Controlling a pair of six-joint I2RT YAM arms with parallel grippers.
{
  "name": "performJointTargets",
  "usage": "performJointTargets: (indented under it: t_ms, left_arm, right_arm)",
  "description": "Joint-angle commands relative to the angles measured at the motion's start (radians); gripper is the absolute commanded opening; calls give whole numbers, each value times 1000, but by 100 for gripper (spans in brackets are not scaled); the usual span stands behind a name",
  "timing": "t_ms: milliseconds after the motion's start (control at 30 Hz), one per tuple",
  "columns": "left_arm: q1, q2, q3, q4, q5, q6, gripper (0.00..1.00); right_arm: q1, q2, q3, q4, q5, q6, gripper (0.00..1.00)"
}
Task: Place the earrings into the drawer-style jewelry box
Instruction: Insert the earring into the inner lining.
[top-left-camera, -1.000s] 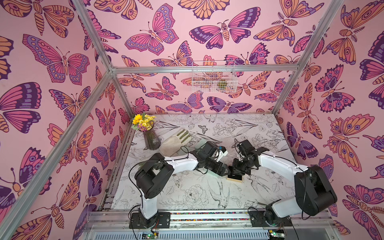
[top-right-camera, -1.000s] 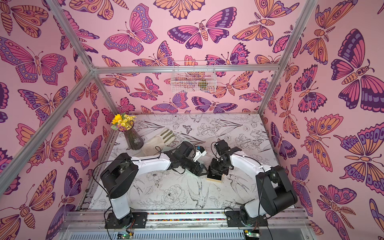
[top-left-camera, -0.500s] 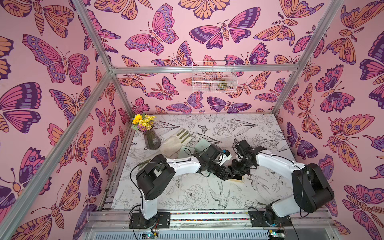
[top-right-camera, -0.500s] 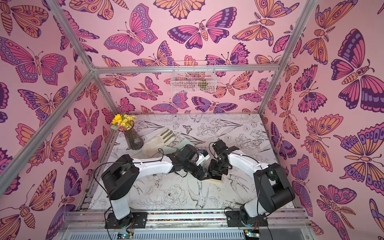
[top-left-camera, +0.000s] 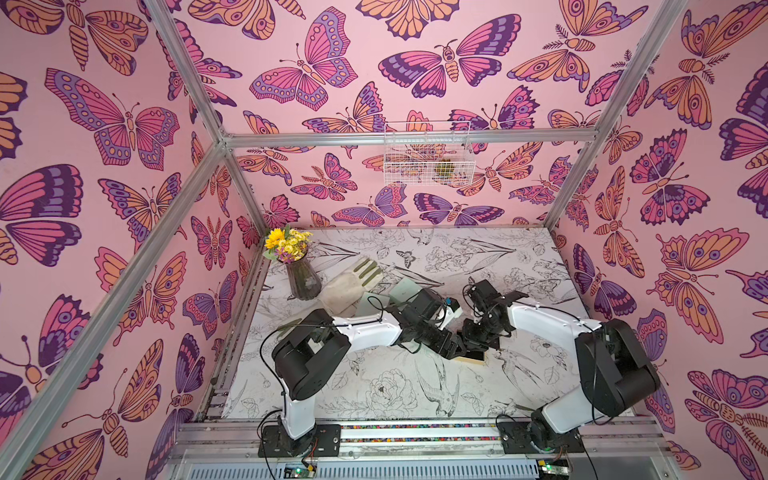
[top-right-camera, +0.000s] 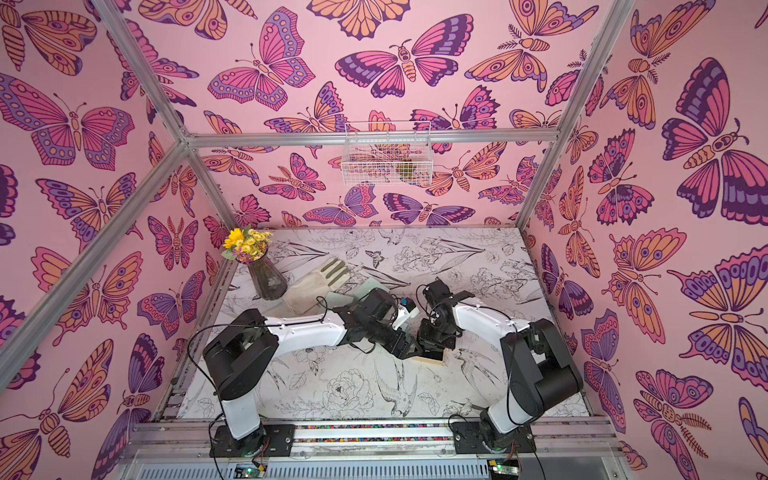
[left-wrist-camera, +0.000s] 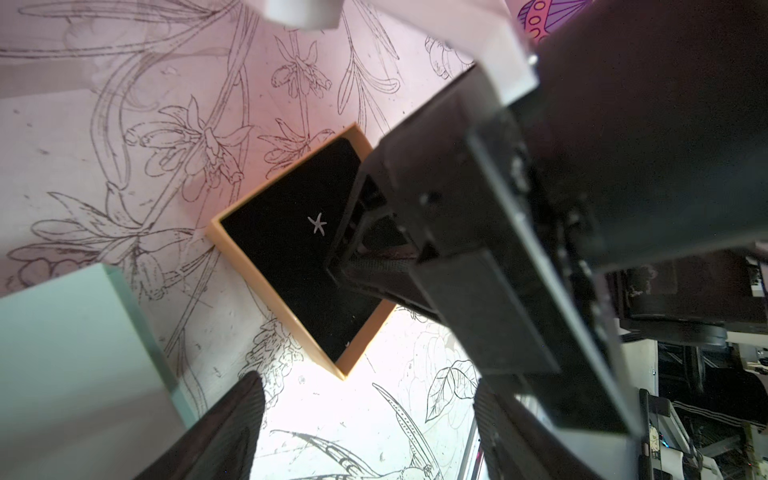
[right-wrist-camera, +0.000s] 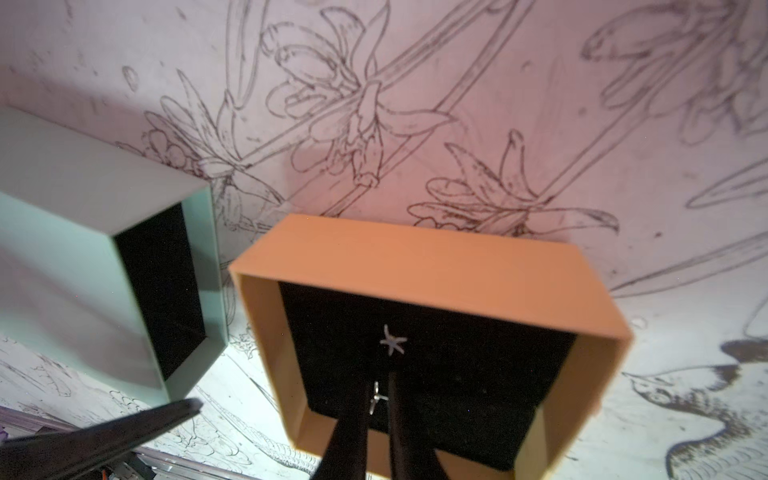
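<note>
Near the middle of the white flower-printed table (top-left-camera: 365, 390): shallow tan cardboard drawer tray (right-wrist-camera: 415, 257), black-lined, open side up, well clear of every table edge.
Right gripper (right-wrist-camera: 379, 388): pinched together on a small silver second earring (right-wrist-camera: 376, 398), tips low over the lining.
Star earring (right-wrist-camera: 392, 341): small silver star shape, flat on the lining mid-tray, just beside those tips.
Left gripper (left-wrist-camera: 368, 378): jaws apart, empty, hovering by a tray corner.
Sleeve (right-wrist-camera: 62, 257): mint-green cardboard sleeve, mouth facing the tray, just beside it, apart.
Risk: on release the second earring may cling to a pad or bounce; tips may flick the star earring; both grippers crowd one corner, a nudge would shift the tray.
Room: open table toward front and right edges; sleeve side tight.
</note>
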Motion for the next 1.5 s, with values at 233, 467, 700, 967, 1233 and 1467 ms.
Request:
performJointTargets:
  t_ms: [233, 467, 700, 967, 1233, 1467]
  left_arm:
    - [9, 19, 18, -21, -13, 7, 81]
    - [13, 12, 19, -16, -20, 0, 81]
    - [12, 18, 23, -1, -6, -7, 81]
    - [12, 21, 18, 8, -4, -15, 79]
    - [12, 19, 17, 8, -1, -15, 79]
    - [12, 27, 27, 9, 5, -13, 79]
  right_arm:
    - [10, 23, 23, -32, 21, -15, 5]
    - [9, -62, 26, -47, 13, -1, 0]
    - [-1, -124, -7, -17, -44, 30, 0]
    - [-20, -105, -80, 82, -86, 54, 0]
    - [-19, -75, -149, 187, -97, 84, 0]
    - [-20, -83, -184, 208, -66, 92, 0]
